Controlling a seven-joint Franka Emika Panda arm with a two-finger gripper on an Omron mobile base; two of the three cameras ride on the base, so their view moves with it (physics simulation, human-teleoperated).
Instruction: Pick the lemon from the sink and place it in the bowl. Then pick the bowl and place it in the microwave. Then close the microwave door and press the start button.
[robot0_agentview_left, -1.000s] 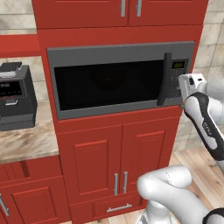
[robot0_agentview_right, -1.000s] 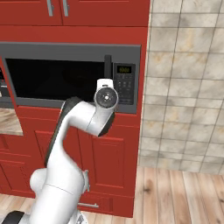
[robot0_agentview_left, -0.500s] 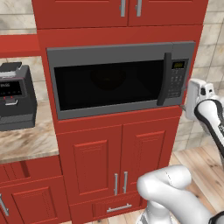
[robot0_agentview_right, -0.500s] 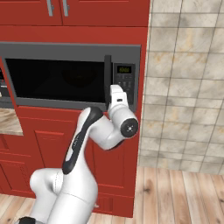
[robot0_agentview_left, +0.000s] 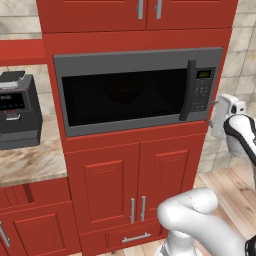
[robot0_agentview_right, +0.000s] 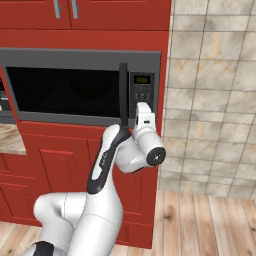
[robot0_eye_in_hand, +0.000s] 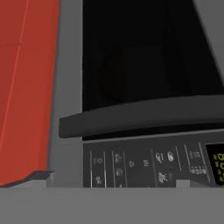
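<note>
Setting: a simulated kitchen with red cabinets; a wide grey built-in microwave (robot0_agentview_left: 135, 90) sits in the cabinet wall, above two red doors.
Microwave door: the grey-framed panel with dark glass window (robot0_agentview_left: 122, 95) looks shut flush against the frame; its black vertical bar handle (robot0_agentview_left: 189, 90) stands just left of the keypad.
Keypad: a dark panel of small buttons (robot0_agentview_right: 142, 95) with a small green display (robot0_agentview_right: 142, 79) at its top, on the microwave's right end.
Claw: the robot's two-finger claw (robot0_agentview_right: 144, 114) is raised at the right end of the microwave, just in front of the lower keypad; whether its fingers are spread or pressed together I cannot tell.
Hand camera: it looks at the handle (robot0_eye_in_hand: 140, 116) and keypad (robot0_eye_in_hand: 148, 164) from very near, rolled sideways.
Bowl and lemon: not made out behind the dark glass; presumably inside.
Step in hand: I judge this to be pressing the start button.
Handling: the keypad is stiff and flat, needing only a light, straight push from a fingertip on one button; nothing to grip. A skewed push could hit a neighbouring key.
Nearby: a smaller black countertop appliance (robot0_agentview_left: 19, 112) on the marbled tabletop (robot0_agentview_left: 30, 160) to the left.
</note>
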